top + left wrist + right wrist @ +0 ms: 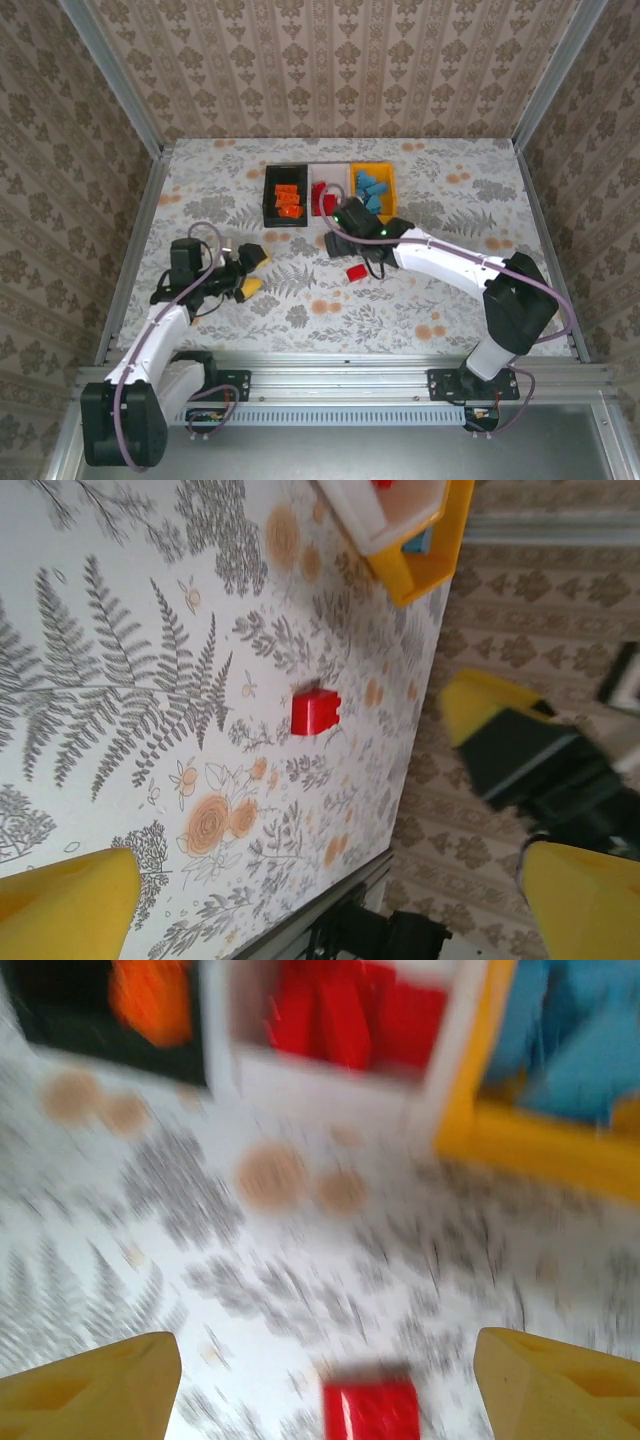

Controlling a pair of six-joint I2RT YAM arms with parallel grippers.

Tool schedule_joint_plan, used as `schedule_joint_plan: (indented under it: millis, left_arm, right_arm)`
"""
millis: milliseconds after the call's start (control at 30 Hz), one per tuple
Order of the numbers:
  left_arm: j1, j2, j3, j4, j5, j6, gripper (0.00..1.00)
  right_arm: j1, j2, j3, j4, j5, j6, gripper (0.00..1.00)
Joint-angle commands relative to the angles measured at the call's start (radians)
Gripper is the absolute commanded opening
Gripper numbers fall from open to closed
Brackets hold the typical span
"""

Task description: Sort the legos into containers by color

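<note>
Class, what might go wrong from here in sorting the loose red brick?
The red brick lies on the table below the open right gripper; the blurred wrist view suggests motion, so coming down may knock it aside. The white bin of reds stands close between the black bin and yellow bin; a sideways release may land it in either.

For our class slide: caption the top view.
Three bins hold sorted bricks; one red brick lies on the table by the right arm.

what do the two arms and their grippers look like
The left arm and right arm match: white tubular links, black joint housings, a lilac-grey cable looping alongside. The left gripper and right gripper have black bodies with wedge-shaped yellow fingers.
</note>
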State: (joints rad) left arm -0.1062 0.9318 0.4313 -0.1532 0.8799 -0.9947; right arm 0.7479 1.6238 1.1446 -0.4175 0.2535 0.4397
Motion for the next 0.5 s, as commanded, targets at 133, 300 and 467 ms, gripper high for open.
schedule_joint_plan:
  millis: [133, 300, 467]
  left_arm:
    - [-0.204, 0.115, -0.043, 0.237, -0.197, -0.112, 1.00]
    - [-0.321, 0.282, -0.003, 0.329, -0.220, -0.137, 1.00]
    - [-0.325, 0.238, -0.027, 0.298, -0.297, -0.137, 1.00]
  right_arm:
    - [0.019, 0.008, -0.150, -0.024, -0.099, 0.044, 0.71]
    - [0.012, 0.089, -0.142, -0.001, -0.075, 0.014, 0.71]
    - [-0.022, 0.161, -0.137, 0.067, -0.051, 0.022, 0.69]
